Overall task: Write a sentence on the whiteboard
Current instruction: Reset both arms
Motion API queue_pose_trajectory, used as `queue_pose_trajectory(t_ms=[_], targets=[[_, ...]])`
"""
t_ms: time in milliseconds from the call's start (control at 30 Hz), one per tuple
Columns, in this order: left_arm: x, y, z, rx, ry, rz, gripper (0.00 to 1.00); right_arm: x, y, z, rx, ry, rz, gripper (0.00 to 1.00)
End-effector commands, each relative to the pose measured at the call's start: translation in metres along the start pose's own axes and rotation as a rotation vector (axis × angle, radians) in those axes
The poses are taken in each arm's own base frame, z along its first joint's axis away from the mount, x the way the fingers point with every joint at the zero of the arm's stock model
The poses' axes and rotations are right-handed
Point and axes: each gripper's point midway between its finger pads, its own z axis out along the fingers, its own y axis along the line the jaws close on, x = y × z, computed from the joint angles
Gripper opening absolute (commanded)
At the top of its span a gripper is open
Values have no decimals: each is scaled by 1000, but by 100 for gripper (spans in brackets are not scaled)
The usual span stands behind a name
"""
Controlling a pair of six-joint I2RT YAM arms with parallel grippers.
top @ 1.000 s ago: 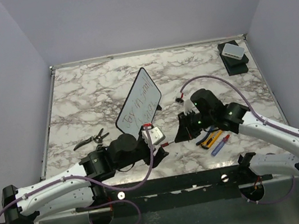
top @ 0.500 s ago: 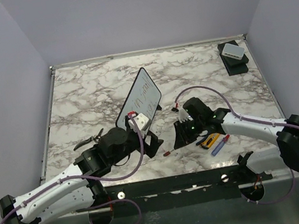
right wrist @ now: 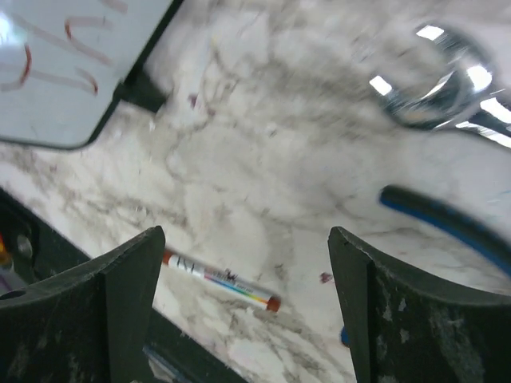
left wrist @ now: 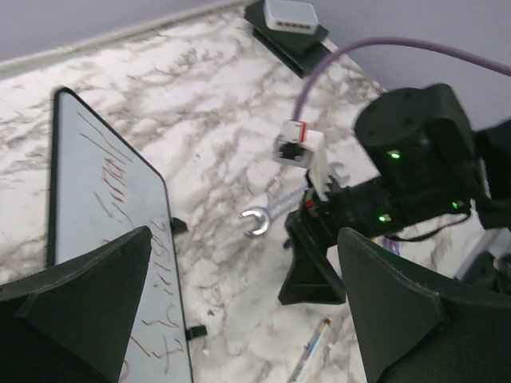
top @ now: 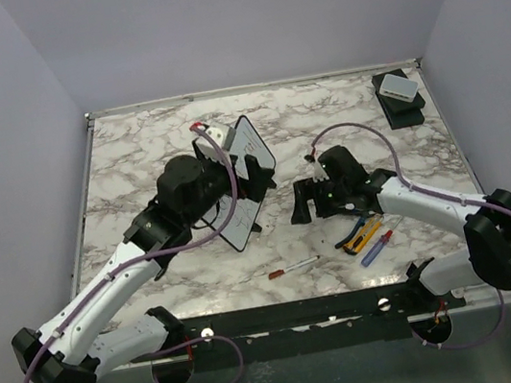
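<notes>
Left wrist view: your left gripper (left wrist: 243, 263) gapes wide and empty beside the whiteboard (left wrist: 104, 231) mid-table. You can't read the sentence (left wrist: 112, 171): slanted strokes only. Your right gripper (right wrist: 246, 239) is spread wide and empty above the marker (right wrist: 219, 281), its label blurred.

Whiteboard (top: 258, 150): my left arm (top: 148, 249) covers its middle from above.
Sentence (left wrist: 118, 174): strokes too slanted to read.
Wrench (right wrist: 427, 84): blurred, cut off at the edge.
</notes>
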Motion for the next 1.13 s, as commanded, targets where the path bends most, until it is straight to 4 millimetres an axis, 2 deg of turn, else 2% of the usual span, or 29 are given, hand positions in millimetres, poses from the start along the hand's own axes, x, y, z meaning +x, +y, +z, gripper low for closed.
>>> queue_pose_trajectory(t_ms=[0, 100, 233, 333, 433, 533, 633, 700, 833, 1100], targets=[[-38, 47, 16, -115, -40, -74, 99, -64, -38, -33, 174, -216, 46, 87], [-64, 98, 13, -230, -95, -134, 99, -97, -66, -66, 260, -351, 103, 87], [-92, 163, -20, -454, -186, -171, 99, -129, -97, -124, 424, -552, 133, 88], [-94, 206, -58, -691, -232, -169, 99, -144, -105, -164, 531, -689, 94, 89], [-81, 233, -101, -926, -254, -124, 99, -152, -102, -198, 568, -839, 38, 90], [-58, 247, -137, -1102, -246, -95, 99, -155, -97, -222, 577, -952, -3, 90], [-31, 252, -159, -1191, -247, -99, 99, -152, -97, -235, 594, -1022, -23, 90], [-18, 250, -165, -1193, -248, -99, 99, -149, -100, -239, 613, -1042, -28, 90], [-8, 247, -168, -1179, -245, -101, 99, -146, -104, -241, 636, -1049, -26, 90], [-11, 246, -172, -1186, -269, -113, 99, -145, -103, -245, 643, -1058, -25, 90]])
